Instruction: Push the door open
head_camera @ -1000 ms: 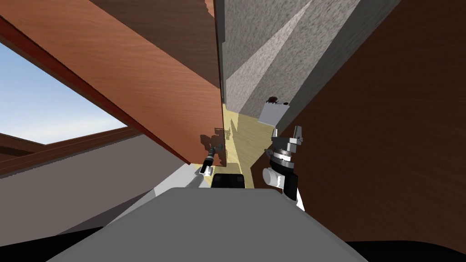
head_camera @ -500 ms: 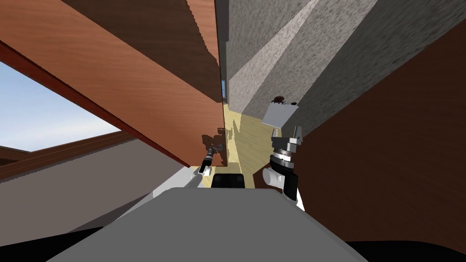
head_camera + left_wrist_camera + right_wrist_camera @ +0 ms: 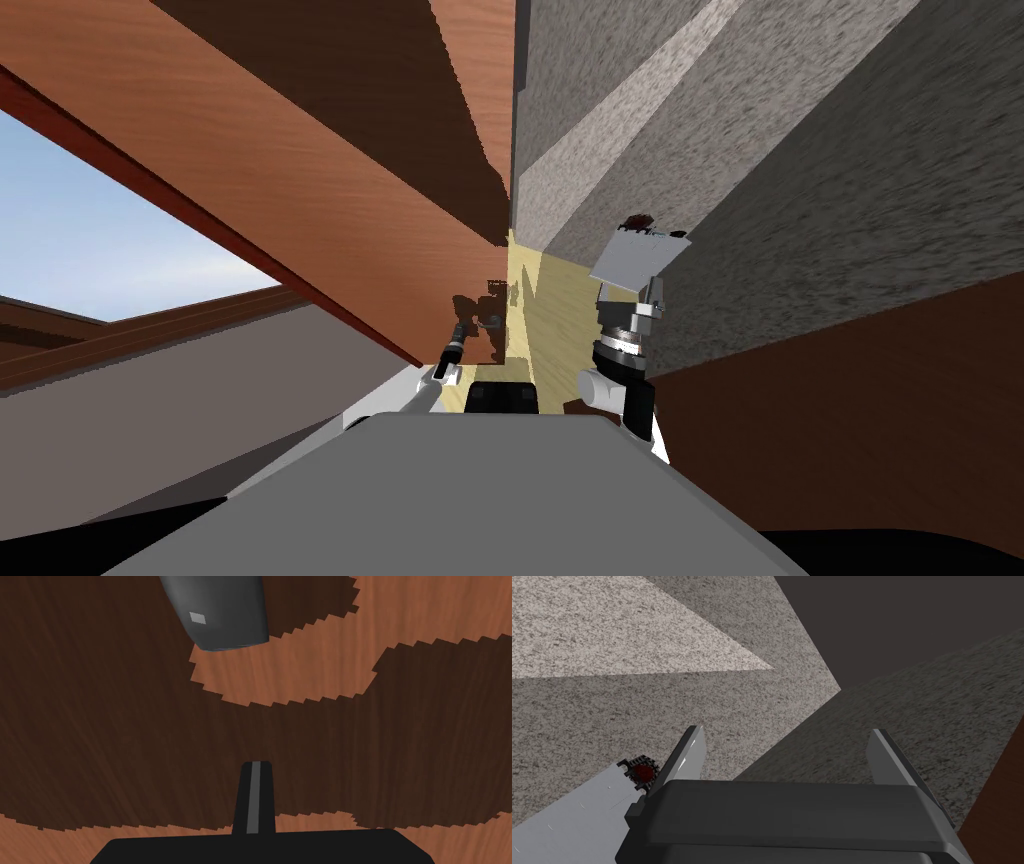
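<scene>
The door [image 3: 330, 190] is a reddish-brown wood panel running up the left of the head view, its edge beside a strip of pale yellow floor [image 3: 548, 300]. My left gripper [image 3: 478, 324] is low against the door's face, under its own shadow. In the left wrist view the fingers [image 3: 255, 796] are shut together, very near the wood [image 3: 350, 741], and a dark grey handle [image 3: 220, 611] juts out farther along the panel. My right gripper [image 3: 647, 296] is raised to the right of the gap. It stands open [image 3: 784, 751] with nothing between its fingers, facing a speckled grey wall [image 3: 637, 691].
A light grey box [image 3: 636, 260] with a small dark red thing [image 3: 637, 222] on top stands against the grey wall [image 3: 800, 200] ahead on the right. A dark brown surface [image 3: 850, 420] lies close on my right. A window [image 3: 100, 240] showing sky is on the left.
The whole head view has shifted: I have moved forward. The grey box looks larger and nearer, more grey wall shows on the right, and the brown surface there has dropped back.
</scene>
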### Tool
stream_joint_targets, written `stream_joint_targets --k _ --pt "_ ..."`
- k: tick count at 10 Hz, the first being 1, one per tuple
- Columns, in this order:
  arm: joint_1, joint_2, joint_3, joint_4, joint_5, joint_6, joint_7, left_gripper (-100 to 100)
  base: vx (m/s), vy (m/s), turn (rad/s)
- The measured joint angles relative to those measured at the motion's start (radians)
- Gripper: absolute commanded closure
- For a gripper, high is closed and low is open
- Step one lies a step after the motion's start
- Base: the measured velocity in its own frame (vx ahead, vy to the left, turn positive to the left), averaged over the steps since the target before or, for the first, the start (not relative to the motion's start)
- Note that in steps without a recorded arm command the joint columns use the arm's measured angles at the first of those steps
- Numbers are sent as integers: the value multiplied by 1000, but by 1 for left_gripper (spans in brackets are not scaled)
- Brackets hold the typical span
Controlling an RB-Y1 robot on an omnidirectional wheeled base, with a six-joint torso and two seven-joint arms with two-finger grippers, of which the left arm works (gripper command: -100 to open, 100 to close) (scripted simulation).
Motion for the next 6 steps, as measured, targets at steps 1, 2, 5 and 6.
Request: stream_joint_targets --k 1,2,5,6 --pt "-6 0 -1 10 -18 -4 10 -100 -41 56 227" --pt "-13 -2 -2 20 -38 -9 21 -100 -37 38 194" --pt "-22 -8 -3 28 -86 -8 50 -100 -27 11 145" --pt "-26 -13 -4 40 -103 -17 59 -100 -33 -2 294"
